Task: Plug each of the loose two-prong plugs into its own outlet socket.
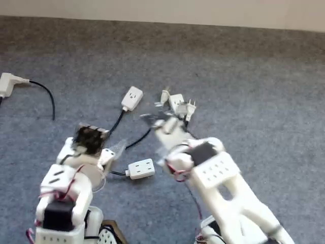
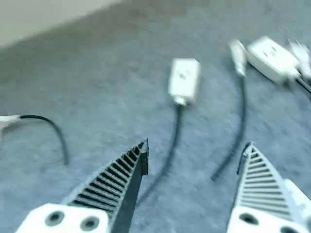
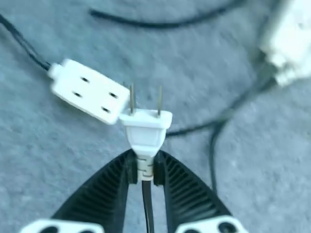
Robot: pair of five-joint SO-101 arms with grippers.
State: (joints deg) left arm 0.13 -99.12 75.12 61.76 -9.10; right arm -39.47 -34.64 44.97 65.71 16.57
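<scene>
Plug [image 3: 146, 128] is pinched in our right gripper [image 3: 144, 174], prongs [image 3: 159, 101] pointing straight ahead; outlet socket [image 3: 89, 92] lies skewed just beside them. Our left gripper [image 2: 192, 160] gapes open.

Even, fairly bright light, perhaps from overhead; cords [image 1: 50, 96] cast only faint shadows on carpet [image 1: 244, 66].

Matt, rough short-pile cloth for carpet [image 3: 43, 160]. Smooth white plastic, faint gloss, on plug [image 3: 146, 127] and outlet block [image 3: 87, 91]. Bare shiny metal on prongs [image 3: 159, 101]. Black cord [image 3: 146, 206] smooth, probably rubbery plastic, too blurred to be sure. Ribbed matt black plastic on fingers [image 3: 109, 189] of right gripper [image 3: 145, 160], same on left gripper [image 2: 196, 143]. Matt white plastic on arm shell [image 1: 218, 173].
</scene>
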